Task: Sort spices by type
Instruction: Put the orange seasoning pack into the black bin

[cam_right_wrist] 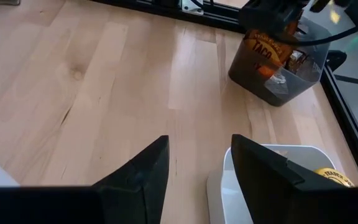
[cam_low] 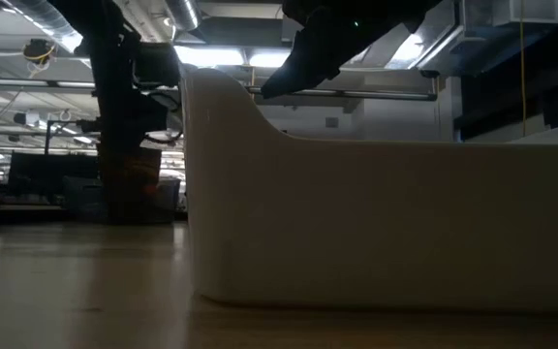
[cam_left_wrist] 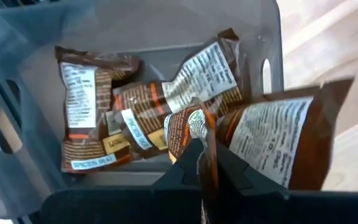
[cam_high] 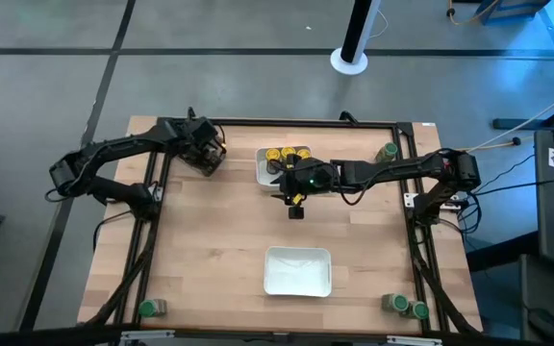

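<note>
My left gripper (cam_left_wrist: pixel 199 173) hangs over the dark square bin (cam_left_wrist: pixel 36 43) at the table's far left and is shut on a crinkled brown-orange packet (cam_left_wrist: pixel 278 137). Several more packets (cam_left_wrist: pixel 135 112) lie flat on the bin's floor. My right gripper (cam_right_wrist: pixel 197 168) stands open with nothing between its fingers, above the near edge of the far white tray (cam_high: pixel 263 165). That tray holds yellow-lidded jars (cam_high: pixel 287 156). Green-lidded jars stand at the far right (cam_high: pixel 388 152), the near left corner (cam_high: pixel 149 308) and the near right corner (cam_high: pixel 407 307). My left gripper pinches the packet by one crimped end (cam_left_wrist: pixel 207 163) between its two fingers. The fingers slant steeply down from above. The packet is lifted clear; its body (cam_right_wrist: pixel 261 57) hangs below the fingers at the height of the bin's rim, above the packets inside.
A second white tray (cam_high: pixel 298 271) sits at the near middle; its wall (cam_low: pixel 386 223) fills the low view. Black frame rails (cam_high: pixel 258 123) run around the table. Bare wood lies between the bin and the trays.
</note>
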